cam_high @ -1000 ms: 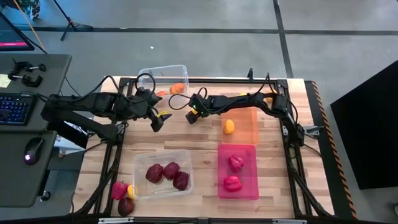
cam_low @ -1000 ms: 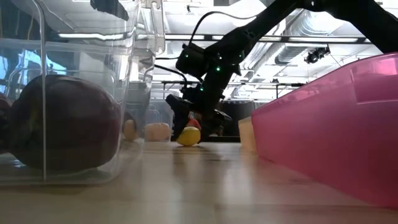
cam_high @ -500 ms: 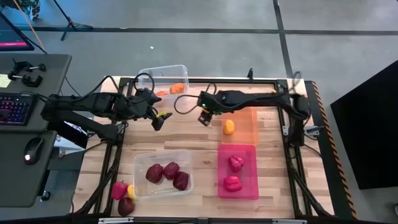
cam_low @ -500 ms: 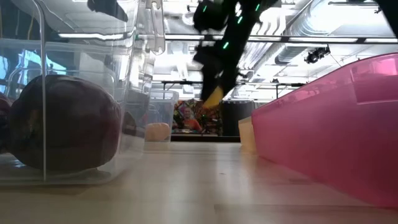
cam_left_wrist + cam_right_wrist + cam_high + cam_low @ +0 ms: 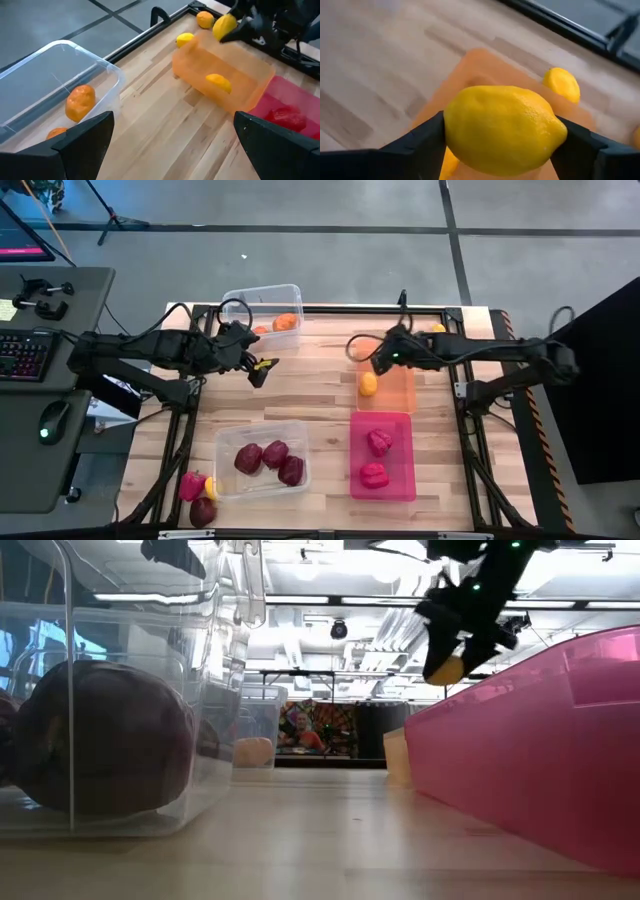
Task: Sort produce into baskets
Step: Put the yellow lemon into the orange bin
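Here we find the right gripper [image 5: 381, 360] hovering over the orange bin [image 5: 398, 392] at about two o'clock from the table's centre, its fingers clamped on a yellow lemon [image 5: 504, 129]. Another lemon [image 5: 369, 384] lies in that bin, below the gripper. We see the left gripper [image 5: 262, 369] waiting at roughly ten o'clock, its fingers spread wide with nothing between them. Beside it, at eleven o'clock, the clear bin [image 5: 263, 311] holds orange fruits [image 5: 286, 323]. At seven o'clock a second clear bin [image 5: 260, 457] holds three maroon pieces [image 5: 271, 460], and the pink bin [image 5: 382, 456] at five o'clock holds two pink-red pieces [image 5: 376, 459]. Loose produce [image 5: 197, 498] lies at the table's eight-o'clock corner, probably three pieces, though we cannot quite separate them.
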Motion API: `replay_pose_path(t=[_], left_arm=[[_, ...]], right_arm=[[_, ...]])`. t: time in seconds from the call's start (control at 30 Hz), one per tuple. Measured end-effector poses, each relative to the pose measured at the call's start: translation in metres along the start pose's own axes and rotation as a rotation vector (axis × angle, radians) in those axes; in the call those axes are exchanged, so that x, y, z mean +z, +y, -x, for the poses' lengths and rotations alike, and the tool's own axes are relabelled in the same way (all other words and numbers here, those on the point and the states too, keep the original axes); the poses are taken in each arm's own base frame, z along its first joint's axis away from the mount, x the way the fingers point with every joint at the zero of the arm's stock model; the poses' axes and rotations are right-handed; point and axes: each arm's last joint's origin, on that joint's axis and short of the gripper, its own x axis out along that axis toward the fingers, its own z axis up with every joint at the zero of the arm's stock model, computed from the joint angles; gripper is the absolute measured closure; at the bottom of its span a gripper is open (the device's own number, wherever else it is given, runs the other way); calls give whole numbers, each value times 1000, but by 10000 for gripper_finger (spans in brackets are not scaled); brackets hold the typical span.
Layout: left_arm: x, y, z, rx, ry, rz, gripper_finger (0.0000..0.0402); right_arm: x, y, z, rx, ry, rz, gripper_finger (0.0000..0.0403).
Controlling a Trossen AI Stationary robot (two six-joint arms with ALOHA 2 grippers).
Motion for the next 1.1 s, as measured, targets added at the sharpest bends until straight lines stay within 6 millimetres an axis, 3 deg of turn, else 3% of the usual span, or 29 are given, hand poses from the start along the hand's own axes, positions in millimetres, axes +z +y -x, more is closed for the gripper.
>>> replay_pose_path(t=[0.23,0.37,0.53,0.67,0.87,1.1], left_arm=[[0,-1,-1,-1,6,59,3],[0,-1,-1,2,2,94,3],[0,-1,-1,3,1,102,3],[0,-1,-1,6,-2,103,3],[1,0,-2,5,3,106,3],[2,2,-4,-27,34,38,3]], right_arm=[[-12,-21,9,54,-68,-266,115],[-26,-22,-2,62,-9,-240,115],[-38,-15,-20,243,66,-183,113],[-41,-15,-28,235,75,-187,87],[-30,-24,-30,146,67,-219,11],[-4,-29,-21,142,26,-314,26]])
